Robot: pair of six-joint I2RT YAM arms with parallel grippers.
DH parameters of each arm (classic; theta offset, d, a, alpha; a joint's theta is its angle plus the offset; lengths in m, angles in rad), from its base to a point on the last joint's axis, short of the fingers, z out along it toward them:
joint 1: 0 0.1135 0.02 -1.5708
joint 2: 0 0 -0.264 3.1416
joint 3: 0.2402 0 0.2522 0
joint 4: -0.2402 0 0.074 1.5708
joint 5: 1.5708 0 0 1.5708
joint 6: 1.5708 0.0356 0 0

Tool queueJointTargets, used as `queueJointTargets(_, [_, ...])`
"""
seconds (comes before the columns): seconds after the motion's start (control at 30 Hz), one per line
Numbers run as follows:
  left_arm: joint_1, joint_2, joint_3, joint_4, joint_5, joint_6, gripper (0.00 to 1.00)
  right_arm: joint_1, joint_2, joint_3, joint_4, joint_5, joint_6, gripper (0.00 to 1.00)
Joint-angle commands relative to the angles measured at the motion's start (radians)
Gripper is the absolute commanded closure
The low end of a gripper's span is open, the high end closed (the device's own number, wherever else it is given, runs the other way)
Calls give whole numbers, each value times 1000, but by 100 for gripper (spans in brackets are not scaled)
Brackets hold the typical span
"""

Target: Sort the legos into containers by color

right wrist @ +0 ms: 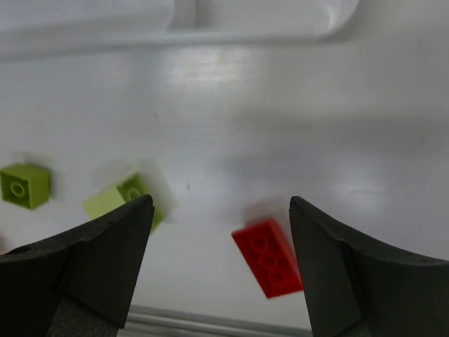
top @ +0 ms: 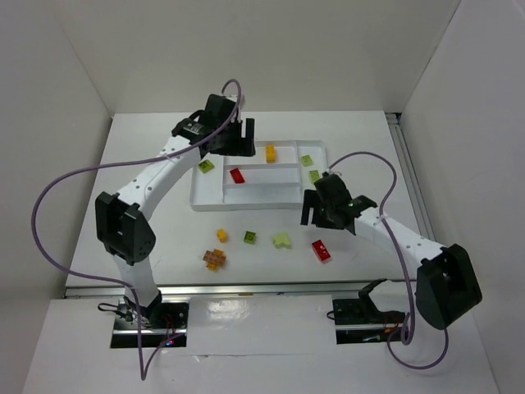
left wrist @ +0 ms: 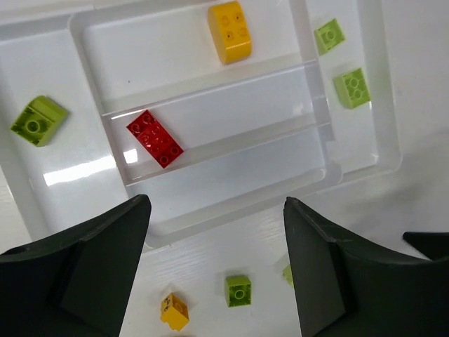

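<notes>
The white table (top: 361, 135) carries a white divided tray (top: 271, 190). The left gripper (left wrist: 216, 210) hangs over the tray, jaws wide and empty, and the right gripper (right wrist: 221, 207), likewise spread and empty, hovers off the tray's near right corner. Inside the tray lie a red brick (top: 237, 175), a yellow brick (top: 270, 153), a green brick (top: 206, 166) and two pale green bricks (top: 306, 160); in front of the tray lie a loose red brick (top: 321, 250), a pale green piece (top: 282, 240), a loose green brick (top: 249, 238) and orange bricks (top: 221, 235).

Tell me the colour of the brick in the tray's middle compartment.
Red; the brick shows best in the left wrist view.
</notes>
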Motion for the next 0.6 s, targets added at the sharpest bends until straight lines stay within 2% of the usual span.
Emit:
queueJointTargets(0.0, [2,-49,26,-21,-22,32,13,46,-55,-61,-112,6,136,15])
queueJointTargets(0.33, [2,-37,48,-46,-48,56,14,128,-52,-136,-146,4,207,13])
queueJointTargets(0.57, [2,-14,48,-46,-39,56,16,137,1,-154,-112,25,198,29])
